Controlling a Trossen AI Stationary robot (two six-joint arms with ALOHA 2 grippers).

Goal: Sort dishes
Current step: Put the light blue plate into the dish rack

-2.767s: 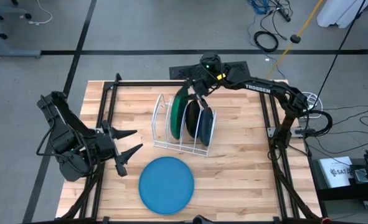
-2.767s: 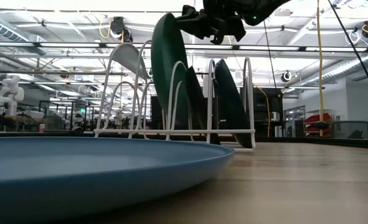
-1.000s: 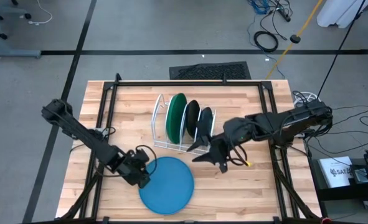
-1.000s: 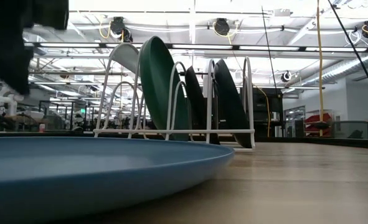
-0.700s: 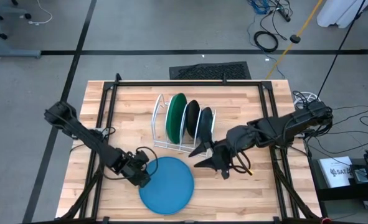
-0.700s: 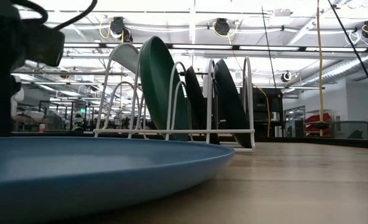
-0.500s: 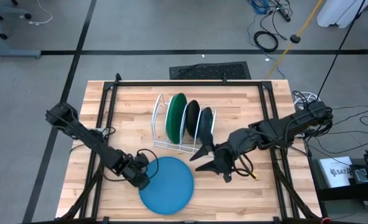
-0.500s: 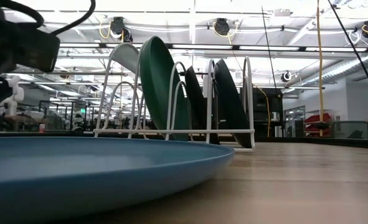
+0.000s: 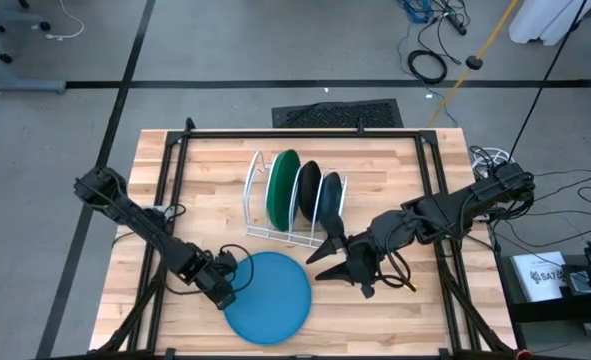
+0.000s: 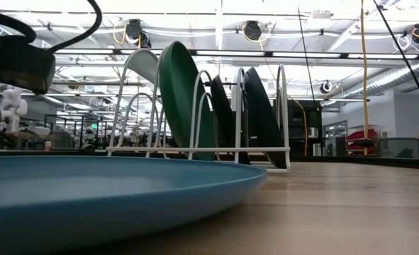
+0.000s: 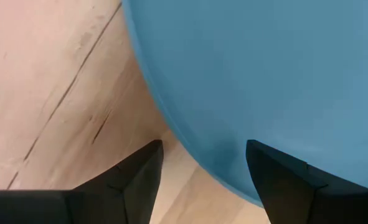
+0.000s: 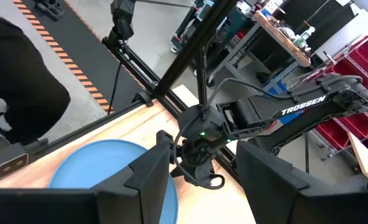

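Four round plastic dishes are in view: one large light blue plate [image 9: 267, 296], one green plate [image 9: 283, 187] and two smaller dark teal-black dishes [image 9: 308, 189] [image 9: 330, 197]. The three darker ones stand on edge, side by side, in the single white wire rack [image 9: 256, 200] on the wooden desk [image 9: 395, 180]; the green plate is the tallest, then the two dark ones in turn. The blue plate lies flat on the desk, apart from the rack.

The left tool [image 9: 225, 291] sits low at the blue plate's rim. In the left wrist view its two dark fingers [image 11: 137, 180] stand moderately apart, the plate's edge [image 11: 190, 146] lying between them; no finger is seen pressing the plate, and the tool holds nothing.

The right tool [image 9: 327, 262] hovers just beside the rack's near corner, with the blue plate a little way off from its tips. Its fingers [image 9: 332, 246] are partly open and hold nothing. The right wrist view looks between those open fingers across the blue plate [image 12: 106, 162] to the left arm [image 12: 264, 112] beyond it.
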